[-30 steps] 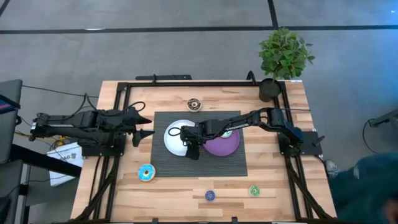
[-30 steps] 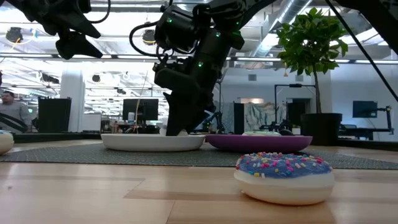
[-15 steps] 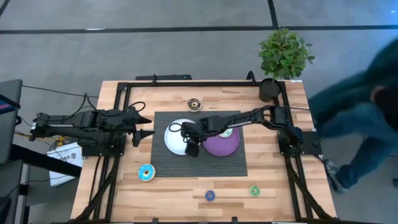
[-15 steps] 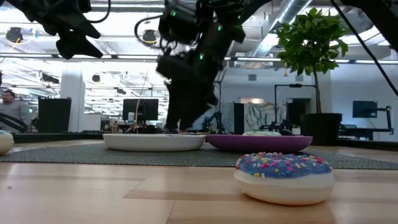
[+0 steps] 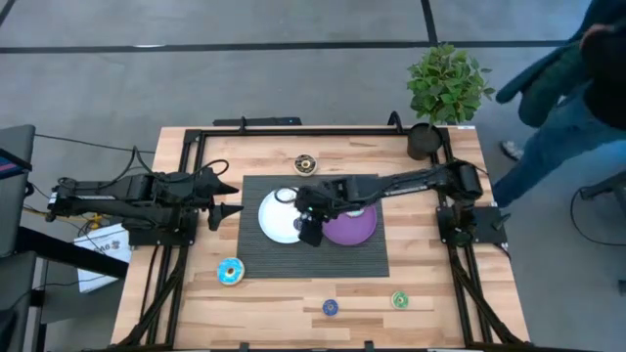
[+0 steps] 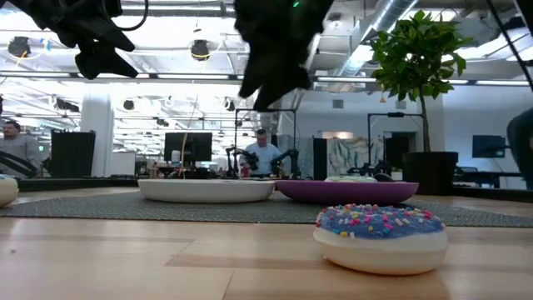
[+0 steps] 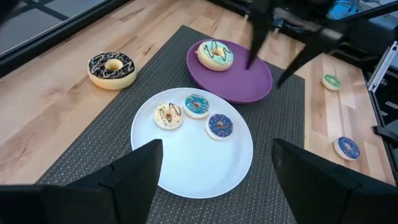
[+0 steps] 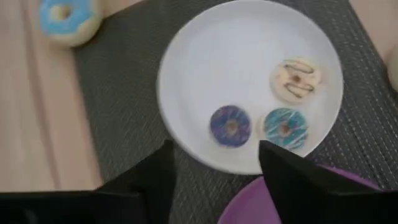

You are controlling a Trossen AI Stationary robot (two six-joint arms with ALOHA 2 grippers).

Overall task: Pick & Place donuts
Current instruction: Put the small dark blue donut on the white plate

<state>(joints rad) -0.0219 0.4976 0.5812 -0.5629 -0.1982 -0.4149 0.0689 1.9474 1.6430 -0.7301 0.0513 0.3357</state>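
Note:
A white plate (image 7: 186, 162) on the mat holds three donuts: a tan one with brown drizzle (image 7: 168, 116), a teal one (image 7: 196, 105) and a dark blue one (image 7: 219, 125). On the purple plate (image 7: 249, 87) lies a green-iced donut (image 7: 215, 54). My right gripper (image 5: 307, 231) hangs open and holding nothing above the seam between the two plates, well clear of them in the low view (image 6: 271, 83). Its wrist view looks down on the same three donuts (image 8: 231, 124). My left gripper (image 5: 227, 198) waits open at the mat's left edge.
A brown-iced donut (image 5: 306, 163) lies on the wood beyond the mat. A blue donut (image 5: 231, 271) sits near the front left, with a small blue one (image 5: 331, 307) and a green one (image 5: 399, 299) at the front edge. A potted plant (image 5: 445, 93) stands at the far right corner, and a person passes beyond it.
My right gripper has risen from the white plate's surface to well above both plates, drifting slightly toward the far edge. The plates and donuts have stayed put. A person has walked along the table's right side toward the far end.

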